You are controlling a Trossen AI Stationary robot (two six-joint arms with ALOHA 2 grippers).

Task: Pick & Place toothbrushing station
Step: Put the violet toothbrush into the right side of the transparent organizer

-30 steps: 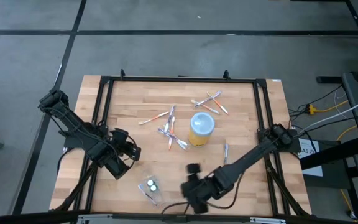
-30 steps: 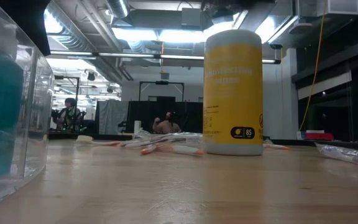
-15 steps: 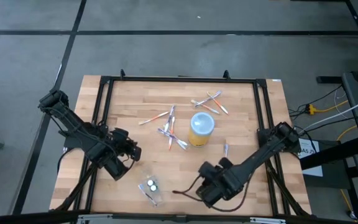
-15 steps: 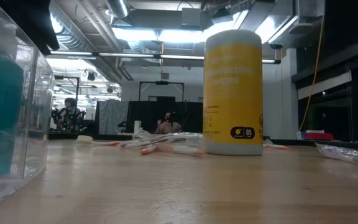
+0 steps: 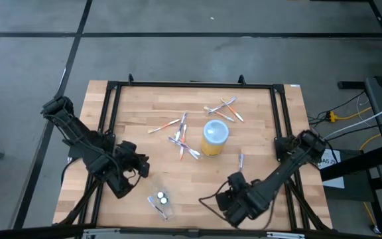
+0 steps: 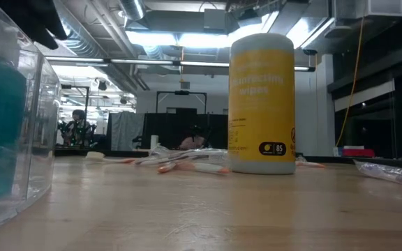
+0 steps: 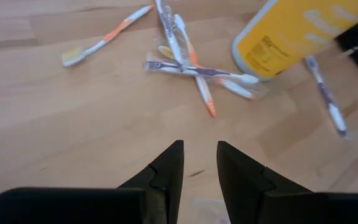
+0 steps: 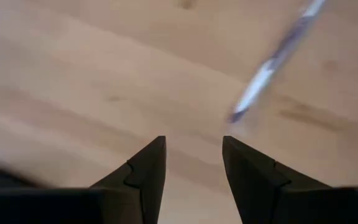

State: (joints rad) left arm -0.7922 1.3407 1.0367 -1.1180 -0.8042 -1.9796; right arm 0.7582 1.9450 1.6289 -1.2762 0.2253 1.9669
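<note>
Wooden table (image 5: 257, 119) inside a black frame, seen from above, grey floor all around. Its far strip and left-front area are bare — open room for moving.

Near the middle stands the yellow tub of wipes with a pale-blue top, upright; whether anything is inside it cannot be told. Just left of it lies a heap of toothbrushes (image 5: 182, 139), some crossing each other, and a second small heap (image 5: 223, 109) lies behind the tub. One single toothbrush (image 5: 241, 159) lies apart, to the tub's right. Close to the front edge lies a clear box (image 5: 160, 200) with two small teal bottles (image 5: 161, 196) in it.

Left gripper (image 5: 141, 167) hangs over the table's left side, above and to the left of the box — fingers a little apart, holding nothing. Right gripper (image 5: 231, 189) hangs well above the table near the front edge, right of the box, pointing toward the single toothbrush; its fingers are parted and empty.
</note>
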